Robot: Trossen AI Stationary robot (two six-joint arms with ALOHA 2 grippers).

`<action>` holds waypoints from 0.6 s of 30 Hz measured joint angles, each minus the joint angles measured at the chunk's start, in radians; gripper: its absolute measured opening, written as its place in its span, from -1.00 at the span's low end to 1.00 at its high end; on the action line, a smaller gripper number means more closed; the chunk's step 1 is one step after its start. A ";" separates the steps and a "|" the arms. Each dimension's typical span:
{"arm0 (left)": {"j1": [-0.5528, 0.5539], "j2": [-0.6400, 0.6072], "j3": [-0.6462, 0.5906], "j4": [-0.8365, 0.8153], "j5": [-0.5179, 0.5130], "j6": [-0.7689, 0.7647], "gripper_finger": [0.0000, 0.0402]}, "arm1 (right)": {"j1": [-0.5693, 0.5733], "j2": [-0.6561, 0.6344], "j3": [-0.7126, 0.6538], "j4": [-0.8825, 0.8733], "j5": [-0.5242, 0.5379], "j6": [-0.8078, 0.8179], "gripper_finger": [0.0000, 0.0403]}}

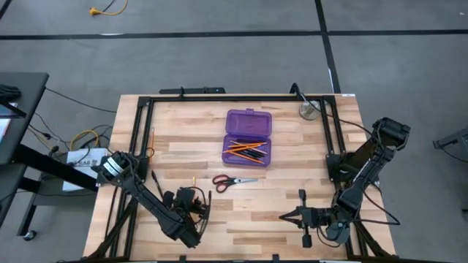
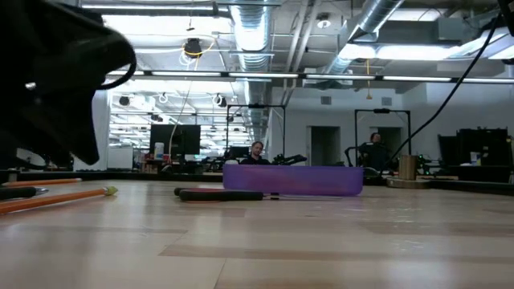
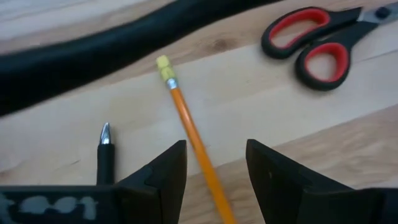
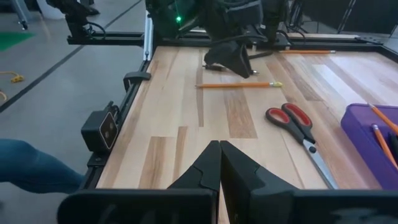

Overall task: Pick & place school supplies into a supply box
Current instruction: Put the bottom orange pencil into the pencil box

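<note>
The left gripper [image 3: 216, 171] hangs low over the wooden table [image 1: 292, 219] at its near left edge, its fingers spread apart with an orange pencil [image 3: 193, 140] lying on the boards between them, not yet pinched. A black pen [image 3: 104, 155] lies just beside the pencil, its silver tip showing. The pencil looks light, stiff and thin, apt to roll on the smooth wood; the safest hold, by these frames, is across the shaft near its middle, clear of the yellow eraser end.

Farther from the near edge than the pencil, toward the middle of the table, lie the scissors [image 1: 232, 180], blades closed, red-and-black handles pointing left. They look heavier and flat, with hard metal blades; the joint just beyond the handles seems the firmest place to grip. The boards between pencil and scissors are bare, leaving room to lift and swing.

Beyond the scissors sits the purple box [image 1: 248, 137], lid open, with orange pencils and dark pens already lying inside the half nearer the scissors. One more pencil [image 1: 152, 141] lies well to the left of the box, close to the black frame rail [image 1: 139, 139] that borders the table, a tight spot for fingers.

The right gripper [image 4: 219, 163] waits near the near right corner, well apart from the box, its fingers pressed together on nothing. A round metal disc [image 1: 308, 111] rests near the far right corner, past the box. In the low view, people [image 2: 257, 152] sit in the room behind.
</note>
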 joint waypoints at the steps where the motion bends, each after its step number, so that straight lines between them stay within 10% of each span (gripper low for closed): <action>1: 0.000 0.000 -0.007 0.008 0.005 -0.002 -0.24 | 0.000 0.000 0.000 0.000 0.000 0.002 -1.00; 18: 0.014 0.087 -0.017 0.069 0.058 0.019 -0.24 | 0.000 0.000 0.000 -0.001 0.000 0.003 -1.00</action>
